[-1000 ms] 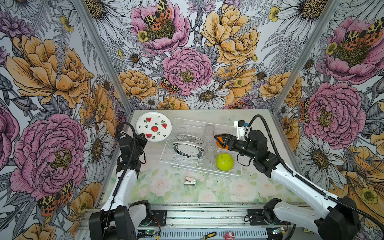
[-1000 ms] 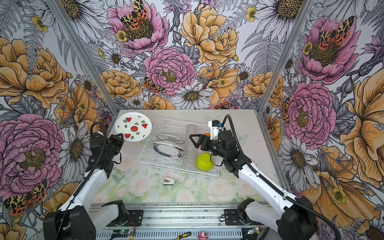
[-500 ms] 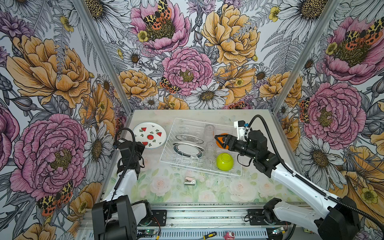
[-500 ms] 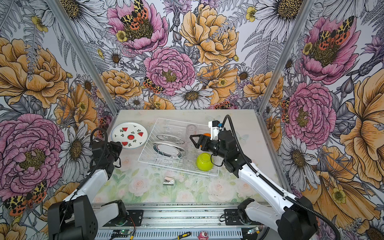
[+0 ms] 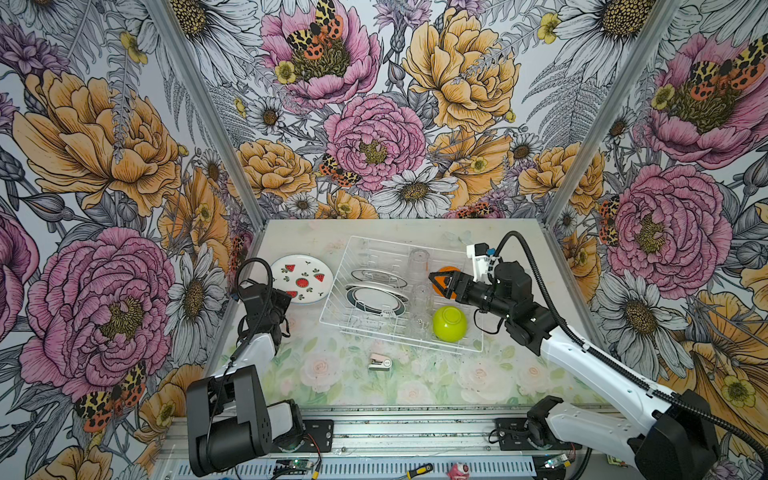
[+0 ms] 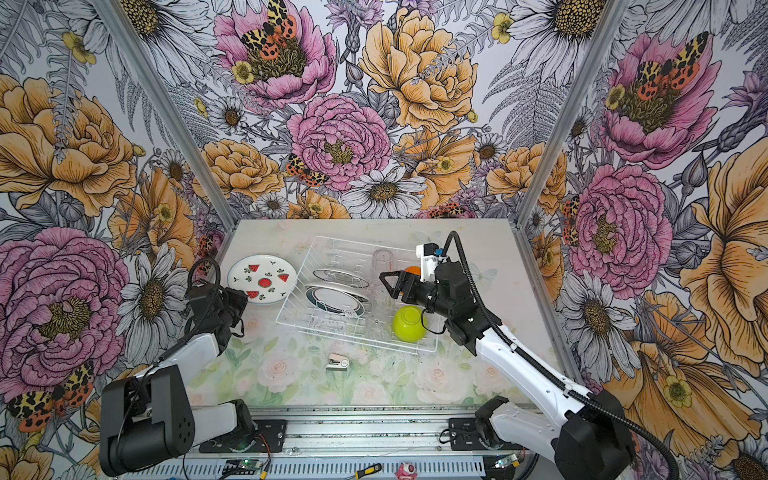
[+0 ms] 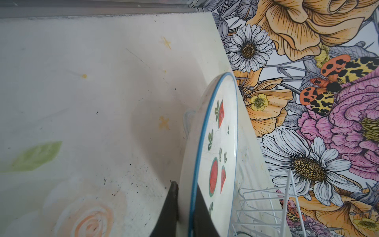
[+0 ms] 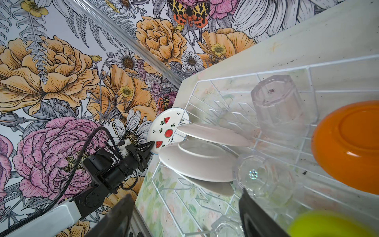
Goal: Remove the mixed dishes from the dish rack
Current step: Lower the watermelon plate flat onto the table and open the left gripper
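From its base at the lower left of both top views, the left arm is folding upward and reaching toward the table's left edge, with its wrist bending downward. The left gripper [image 7: 187,192] is pinching narrowly on the rim of the watermelon plate [image 5: 302,279], one finger on each face. The plate is sitting low, just left of the dish rack [image 5: 376,253] and outside it. Whether it is touching the table [image 5: 415,382] I cannot tell.

From the lower right, the right arm is stretching diagonally up and inward over the rack's right side. The right gripper [image 6: 386,284] is hanging wide and empty above the rack, just beside the orange bowl [image 8: 348,147] and the row of clear tumblers [image 5: 420,297].

On the rose-printed table, a small stapler-like object [image 5: 379,362] is lying just in front of the rack. Inside the rack, the lime-green bowl [image 5: 449,324] is sitting at the near right. Two teal-rimmed plates [image 5: 376,301] are leaning among the tines left of the tumblers. Beyond, floral wallpaper [image 5: 374,137] is closing in the back and both sides.
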Controlling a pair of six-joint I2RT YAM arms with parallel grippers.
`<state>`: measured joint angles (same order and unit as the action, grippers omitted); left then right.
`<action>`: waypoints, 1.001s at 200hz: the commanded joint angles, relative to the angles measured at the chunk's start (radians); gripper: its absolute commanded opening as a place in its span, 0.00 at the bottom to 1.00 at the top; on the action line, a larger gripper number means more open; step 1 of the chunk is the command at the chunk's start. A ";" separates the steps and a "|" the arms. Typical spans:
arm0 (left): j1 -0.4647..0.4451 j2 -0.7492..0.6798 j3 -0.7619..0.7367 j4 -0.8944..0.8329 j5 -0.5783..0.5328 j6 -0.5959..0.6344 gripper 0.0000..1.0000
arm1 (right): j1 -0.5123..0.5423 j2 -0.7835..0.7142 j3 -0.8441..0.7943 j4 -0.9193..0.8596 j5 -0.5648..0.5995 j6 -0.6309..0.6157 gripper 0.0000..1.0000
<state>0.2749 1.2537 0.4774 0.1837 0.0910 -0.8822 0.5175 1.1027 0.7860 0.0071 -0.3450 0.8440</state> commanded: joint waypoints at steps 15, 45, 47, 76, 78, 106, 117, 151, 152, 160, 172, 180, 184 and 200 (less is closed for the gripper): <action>0.012 0.020 0.017 0.158 0.054 0.009 0.00 | -0.004 0.009 -0.008 0.004 0.004 -0.005 0.82; 0.013 0.050 0.017 0.169 0.066 0.012 0.00 | -0.004 0.011 -0.010 0.004 0.005 -0.003 0.82; 0.013 0.051 0.017 0.169 0.067 0.012 0.00 | -0.004 0.011 -0.010 0.004 0.006 -0.001 0.82; 0.019 0.066 0.017 0.171 0.072 0.010 0.00 | -0.004 0.009 -0.010 0.004 0.004 0.005 0.82; 0.018 0.067 0.017 0.172 0.073 0.010 0.00 | -0.004 0.008 -0.010 0.004 0.005 0.005 0.82; 0.020 0.075 0.017 0.172 0.080 0.009 0.00 | -0.004 0.006 -0.011 0.004 0.010 0.007 0.82; 0.022 0.079 0.017 0.171 0.084 0.010 0.03 | -0.005 0.008 -0.013 0.004 0.012 0.006 0.82; 0.029 0.097 0.016 0.171 0.100 0.012 0.09 | -0.006 0.005 -0.013 0.004 0.013 0.007 0.81; 0.029 0.097 0.015 0.172 0.100 0.012 0.09 | -0.006 0.005 -0.014 0.004 0.013 0.006 0.81; 0.030 0.101 0.015 0.171 0.104 0.012 0.09 | -0.006 0.005 -0.014 0.004 0.014 0.007 0.81; 0.029 0.104 0.017 0.173 0.107 0.012 0.12 | -0.006 0.004 -0.015 0.004 0.014 0.006 0.81; 0.029 0.106 0.017 0.174 0.109 0.012 0.16 | -0.006 0.005 -0.016 0.004 0.014 0.006 0.81; 0.030 0.107 0.017 0.172 0.111 0.012 0.17 | -0.006 0.005 -0.016 0.004 0.014 0.007 0.81; 0.029 0.109 0.018 0.174 0.113 0.014 0.20 | -0.006 0.005 -0.017 0.004 0.015 0.007 0.81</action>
<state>0.2932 1.3705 0.4774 0.2451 0.1635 -0.8833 0.5171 1.1091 0.7746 0.0040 -0.3447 0.8474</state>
